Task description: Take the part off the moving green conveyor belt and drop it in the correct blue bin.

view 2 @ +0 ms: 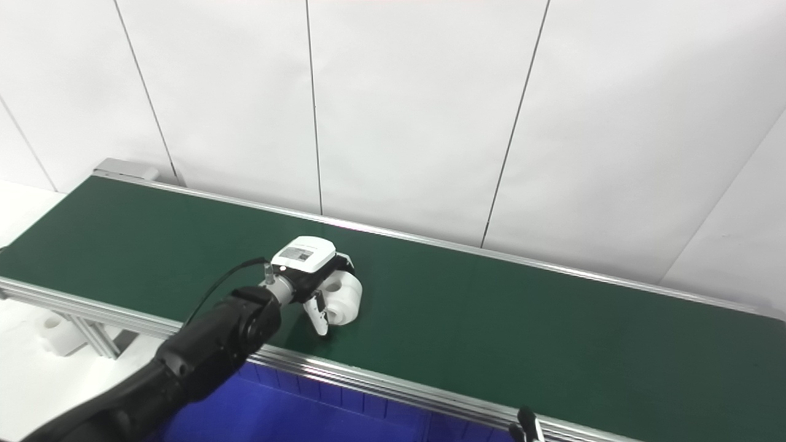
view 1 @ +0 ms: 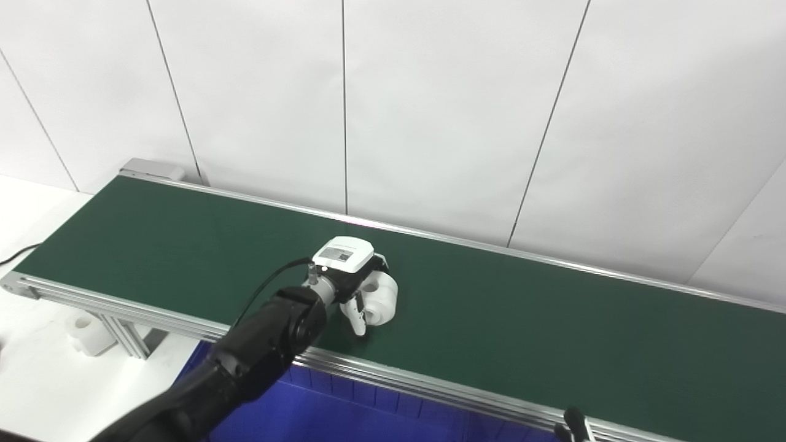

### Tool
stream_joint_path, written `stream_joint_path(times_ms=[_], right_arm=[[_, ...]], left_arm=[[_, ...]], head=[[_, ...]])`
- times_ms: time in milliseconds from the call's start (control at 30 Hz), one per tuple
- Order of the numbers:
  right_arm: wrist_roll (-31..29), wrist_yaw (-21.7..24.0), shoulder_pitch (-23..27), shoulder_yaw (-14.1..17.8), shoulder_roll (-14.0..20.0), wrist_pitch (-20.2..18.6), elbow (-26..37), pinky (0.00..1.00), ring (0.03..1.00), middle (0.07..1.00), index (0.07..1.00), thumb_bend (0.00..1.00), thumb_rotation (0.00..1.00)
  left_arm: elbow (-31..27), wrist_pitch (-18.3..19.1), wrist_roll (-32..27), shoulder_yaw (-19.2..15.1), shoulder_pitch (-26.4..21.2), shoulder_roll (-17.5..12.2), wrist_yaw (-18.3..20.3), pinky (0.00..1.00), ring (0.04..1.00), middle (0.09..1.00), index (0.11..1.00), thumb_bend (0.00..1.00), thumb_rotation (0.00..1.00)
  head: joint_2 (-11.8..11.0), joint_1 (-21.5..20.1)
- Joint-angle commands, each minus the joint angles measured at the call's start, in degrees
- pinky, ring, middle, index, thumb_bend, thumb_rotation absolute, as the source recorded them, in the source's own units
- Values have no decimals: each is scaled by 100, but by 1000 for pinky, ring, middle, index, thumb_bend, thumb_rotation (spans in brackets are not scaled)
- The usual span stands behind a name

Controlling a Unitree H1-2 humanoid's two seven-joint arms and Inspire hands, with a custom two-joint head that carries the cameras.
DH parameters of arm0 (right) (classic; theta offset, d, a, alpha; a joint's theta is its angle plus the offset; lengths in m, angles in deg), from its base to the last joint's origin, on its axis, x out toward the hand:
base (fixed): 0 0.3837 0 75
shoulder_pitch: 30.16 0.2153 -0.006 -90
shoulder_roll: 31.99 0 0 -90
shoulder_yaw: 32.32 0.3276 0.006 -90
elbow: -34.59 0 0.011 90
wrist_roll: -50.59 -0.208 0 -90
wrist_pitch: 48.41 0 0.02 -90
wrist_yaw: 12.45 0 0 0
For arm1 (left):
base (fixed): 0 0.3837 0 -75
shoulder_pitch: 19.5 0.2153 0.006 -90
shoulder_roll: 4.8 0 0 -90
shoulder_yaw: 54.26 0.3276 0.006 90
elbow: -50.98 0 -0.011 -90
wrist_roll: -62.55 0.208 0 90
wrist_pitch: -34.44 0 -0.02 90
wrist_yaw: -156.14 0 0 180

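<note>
A white cylindrical part (view 1: pixel 382 299) with holes in its face rests on the green conveyor belt (view 1: pixel 552 319), near the belt's front edge. My left hand (view 1: pixel 353 279) reaches over it from the left; its white back plate is on top, the thumb lies against the part's near face and the fingers curl over the far side. It grips the part, which still touches the belt. Only a dark tip of my right hand (view 1: pixel 574 423) shows at the bottom edge. A blue bin (view 1: pixel 344 411) lies below the belt's front rail.
The belt's aluminium front rail (view 1: pixel 430 383) runs between the belt and the bin. Another white part (view 1: pixel 89 331) stands on the white table at the left, under the belt frame. A white panelled wall rises right behind the belt.
</note>
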Motion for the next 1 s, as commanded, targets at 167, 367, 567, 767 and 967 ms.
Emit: stream_joint_path(times_ms=[167,367,567,767,967], right_arm=[[9,6,-4,-50,-32,-26,279,1000,972,1000,1000,868,1000],[5,6,-29,-79,-39,-49,352,1000,972,1000,1000,847,1000],[44,-21,-68,-118,-68,-149,458,995,970,1000,1000,853,1000],[-1,-26,-60,-151,-114,-264,588,997,970,1000,1000,839,1000],[-96,-14,-7,-130,-133,-360,694,976,965,1000,1000,817,973]], left_arm=[[164,-448,-760,-516,-11,419,-810,343,418,466,504,519,0],[184,-515,-1688,-1145,207,1134,-1010,426,488,502,482,518,0],[-82,-388,-1777,-1216,291,1282,-992,386,466,501,483,520,0],[-1051,-745,-1673,-979,435,692,-440,416,482,503,480,519,0],[-2984,-1106,-1357,-762,1008,-670,643,302,370,438,504,518,0]], head=[[37,-44],[83,-61],[135,-58],[302,-89],[522,-283]])
